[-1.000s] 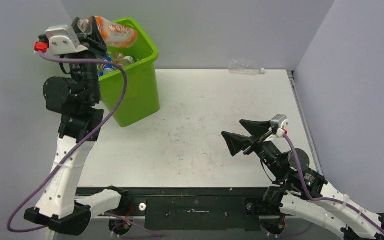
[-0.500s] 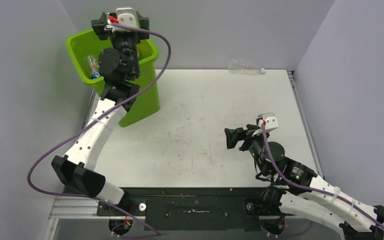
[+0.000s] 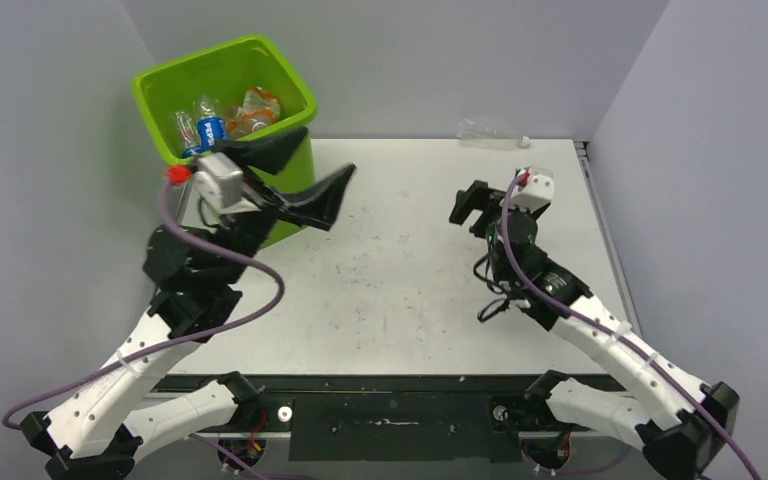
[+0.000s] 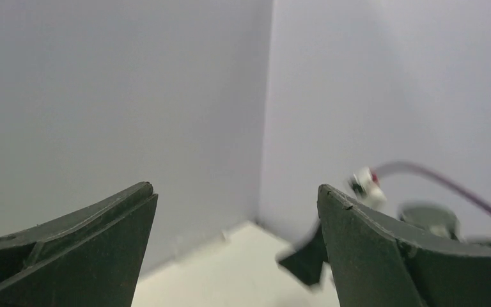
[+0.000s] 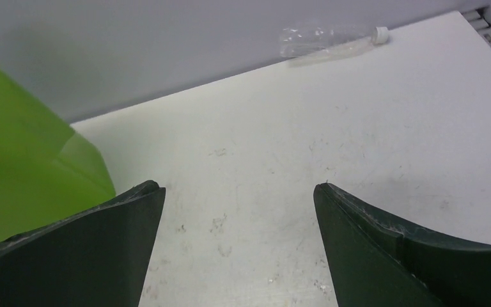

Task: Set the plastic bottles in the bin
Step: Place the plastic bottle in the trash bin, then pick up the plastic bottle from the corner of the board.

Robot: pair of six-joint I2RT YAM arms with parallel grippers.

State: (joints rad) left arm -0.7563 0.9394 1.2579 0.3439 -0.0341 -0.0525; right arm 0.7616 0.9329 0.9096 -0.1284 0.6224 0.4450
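The lime-green bin [image 3: 222,50] stands at the table's back left; its side also shows in the right wrist view [image 5: 19,128]. Inside lie a Pepsi bottle [image 3: 210,128], an orange-labelled bottle [image 3: 257,106] and a clear one [image 3: 184,128]. My left gripper [image 3: 325,158] hangs open and empty just right of the bin, above the table, facing the back corner [image 4: 236,188]. One clear plastic bottle [image 3: 493,133] with a white cap lies on its side against the back wall [image 5: 329,39]. My right gripper [image 3: 468,205] is open and empty over the table, short of that bottle [image 5: 238,187].
Grey walls close in the table on the left, back and right. A metal rail [image 3: 600,220] runs along the table's right edge. The white tabletop [image 3: 390,270] is scuffed. The right arm's wrist [image 4: 371,185] appears blurred in the left wrist view.
The left gripper opened over the bin, let the orange-labelled bottle drop in, then swung out to the bin's right. The right arm reached from the front toward the back of the table.
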